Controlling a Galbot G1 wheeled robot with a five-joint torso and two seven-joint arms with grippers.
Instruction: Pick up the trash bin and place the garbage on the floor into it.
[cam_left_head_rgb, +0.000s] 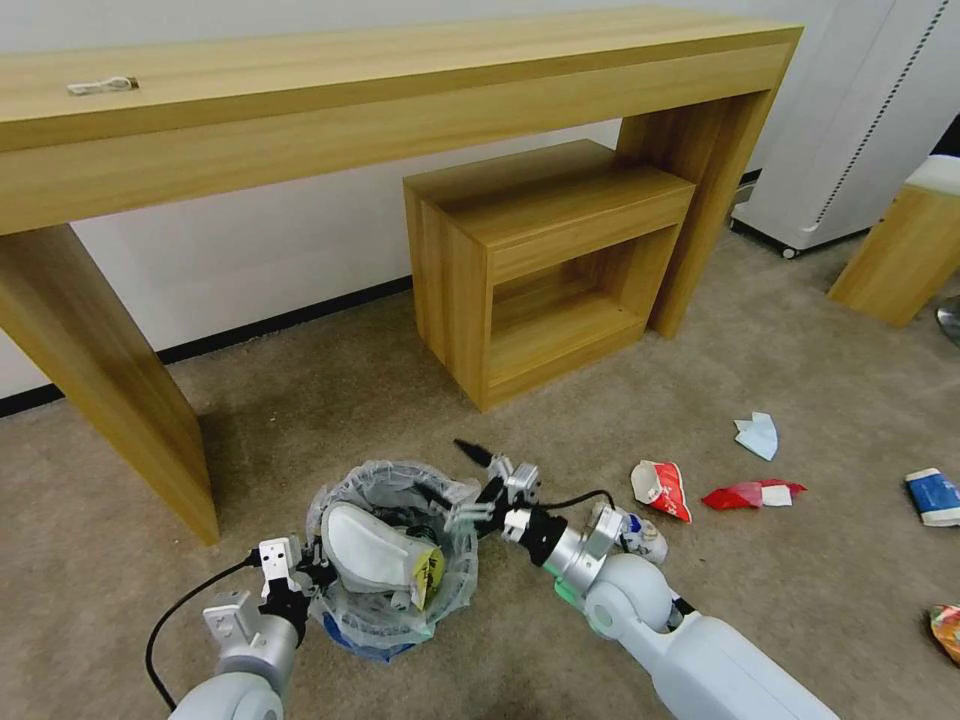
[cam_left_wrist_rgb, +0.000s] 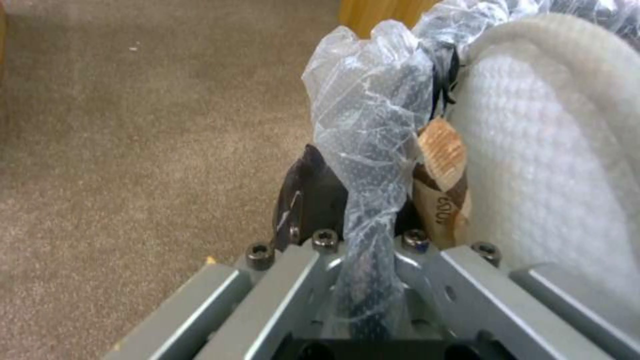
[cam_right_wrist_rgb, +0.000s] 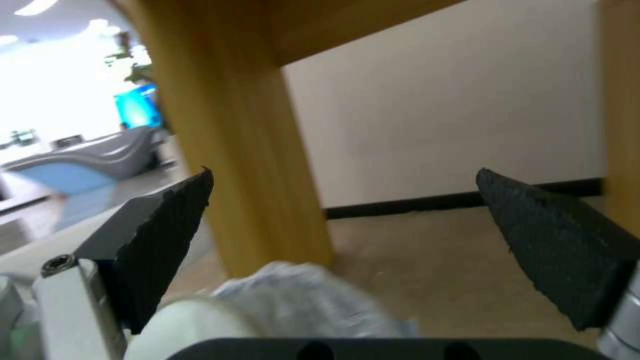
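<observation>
Blue trash bin (cam_left_head_rgb: 395, 560), plastic-lined, holds a white slipper (cam_left_head_rgb: 375, 548); we clamp our left gripper (cam_left_head_rgb: 292, 578) on its rim to steady it. Our right gripper (cam_left_head_rgb: 480, 490) hovers alongside, fingers apart. Red wrappers (cam_left_head_rgb: 750, 493) lie rightward.

A carpeted office-like room: long wooden console table (cam_left_head_rgb: 400, 90), small shelf unit (cam_left_head_rgb: 545, 260), white wall.

Orange snack packet (floor's far right) is cut by the edge.
</observation>
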